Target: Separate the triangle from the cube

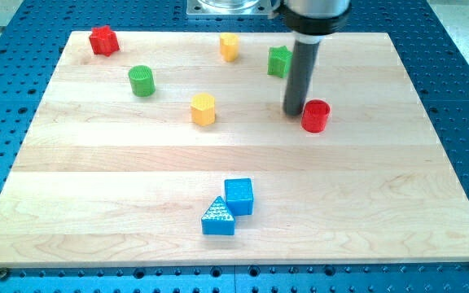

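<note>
Blue triangle point(217, 217) touches blue cube point(238, 196) at the view's bottom. My tip point(294, 111), fingerless, sits well apart, beside red cylinder point(317, 115).

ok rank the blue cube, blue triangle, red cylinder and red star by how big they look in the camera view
1. blue cube and blue triangle: alike, and nearest the camera
2. red cylinder
3. red star: farthest, so unsure
</note>
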